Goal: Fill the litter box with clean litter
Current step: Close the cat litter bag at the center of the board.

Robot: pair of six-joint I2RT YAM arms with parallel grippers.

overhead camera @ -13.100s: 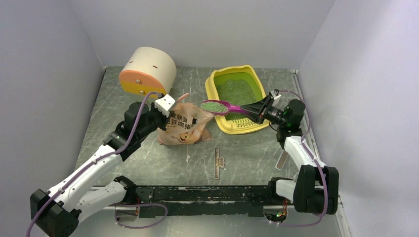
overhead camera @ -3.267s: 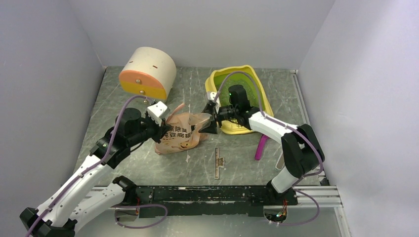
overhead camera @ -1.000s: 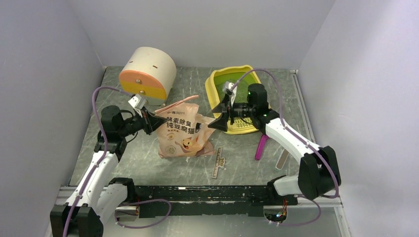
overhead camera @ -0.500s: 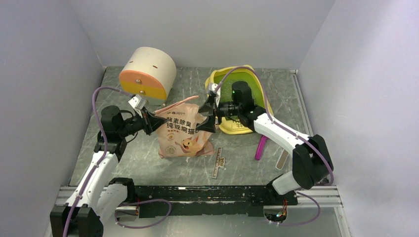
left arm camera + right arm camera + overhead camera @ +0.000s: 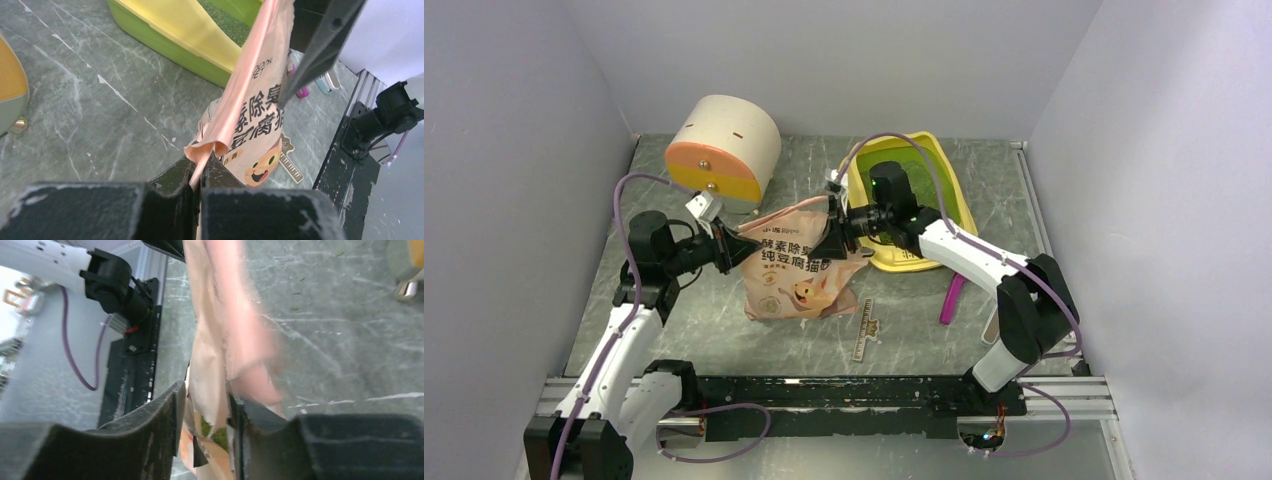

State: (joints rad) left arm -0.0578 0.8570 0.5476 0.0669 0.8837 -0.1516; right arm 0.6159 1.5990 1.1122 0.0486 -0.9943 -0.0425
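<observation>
The litter box (image 5: 924, 140) sits at the table's (image 5: 724, 330) 1 o'clock. Its far rim is near the back wall, and a narrow bare strip runs along its 3 o'clock side. Clean litter (image 5: 227, 22) lies in its green pan.

Just beside the box at 8 o'clock stands the pink bag (image 5: 799, 275). The left gripper (image 5: 200, 167) is clamped on the bag's top edge. The right gripper (image 5: 832, 243) straddles that edge with its jaws partly apart; I cannot tell whether it pinches.

A magenta scoop (image 5: 951, 297) lies at the box's 5 o'clock. Bare table shows at the bag's 6 and 8 o'clock.
</observation>
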